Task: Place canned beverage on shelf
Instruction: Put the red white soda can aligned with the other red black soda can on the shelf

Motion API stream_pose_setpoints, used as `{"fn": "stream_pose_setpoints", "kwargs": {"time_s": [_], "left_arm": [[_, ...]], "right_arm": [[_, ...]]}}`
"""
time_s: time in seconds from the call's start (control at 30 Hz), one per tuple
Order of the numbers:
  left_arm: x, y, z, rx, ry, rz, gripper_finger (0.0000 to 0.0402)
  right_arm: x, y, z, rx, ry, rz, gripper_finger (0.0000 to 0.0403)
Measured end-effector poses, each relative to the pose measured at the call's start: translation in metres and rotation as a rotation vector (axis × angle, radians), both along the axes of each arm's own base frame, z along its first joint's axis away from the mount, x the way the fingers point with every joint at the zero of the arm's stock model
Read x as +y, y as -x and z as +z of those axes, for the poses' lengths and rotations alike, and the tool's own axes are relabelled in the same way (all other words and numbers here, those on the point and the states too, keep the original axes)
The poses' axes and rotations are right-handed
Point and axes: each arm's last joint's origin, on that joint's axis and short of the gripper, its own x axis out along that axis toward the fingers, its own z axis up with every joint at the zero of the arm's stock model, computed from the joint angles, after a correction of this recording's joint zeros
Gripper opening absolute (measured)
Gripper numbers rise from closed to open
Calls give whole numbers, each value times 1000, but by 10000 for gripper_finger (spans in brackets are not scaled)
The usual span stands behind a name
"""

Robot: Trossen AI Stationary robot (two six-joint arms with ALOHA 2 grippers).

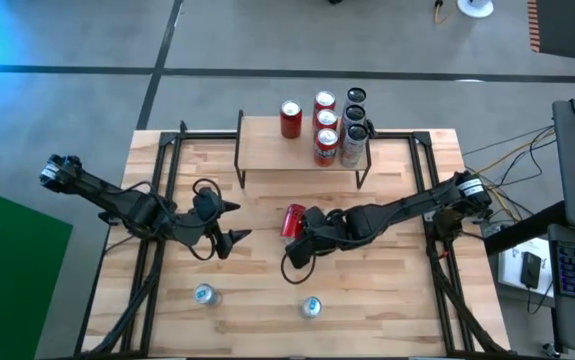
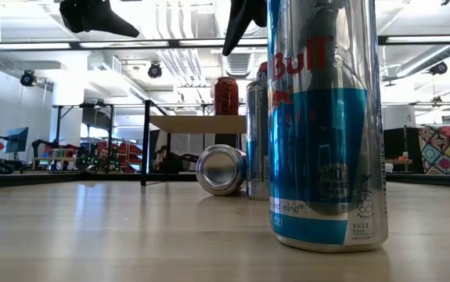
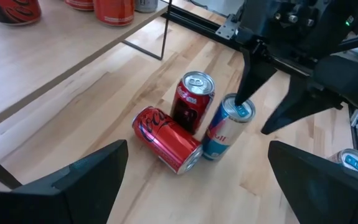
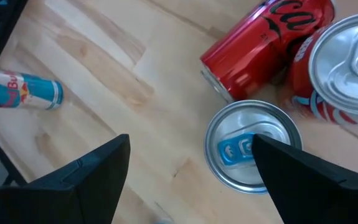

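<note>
The shelf (image 1: 302,150) stands at the table's far middle with several red and silver cans on its plank. On the table in front of it are a red cola can lying on its side (image 3: 166,138), an upright red can (image 3: 193,99) and an upright blue Red Bull can (image 3: 228,127). My right gripper (image 4: 191,142) is open above this group, one finger (image 4: 303,180) over the Red Bull can's top (image 4: 253,146). My left gripper (image 1: 229,222) is open and empty, to the left of the group and facing it. My right gripper comes from above with its fingers pointing down. One fingertip (image 3: 244,93) stands at the Red Bull can's top rim. I cannot tell whether it touches the can, which stands upright on the table.
Two more blue-topped cans stand near the table's front edge, one at the left (image 1: 204,294) and one at the middle (image 1: 312,307). The second fills the low view (image 2: 326,125). Black frame rails (image 1: 167,160) run along the table's sides.
</note>
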Motion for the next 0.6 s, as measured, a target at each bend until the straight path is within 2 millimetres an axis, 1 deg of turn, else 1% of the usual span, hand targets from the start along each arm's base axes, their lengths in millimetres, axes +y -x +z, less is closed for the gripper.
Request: {"fn": "stream_pose_setpoints", "kwargs": {"time_s": [0.43, 0.6], "left_arm": [[1, 0, -1, -1, -6, 15, 373], [3, -1, -1, 0, -8, 22, 373]], "right_arm": [[-1, 0, 1, 5, -33, 17, 325], [0, 0, 4, 2, -36, 23, 325]]}}
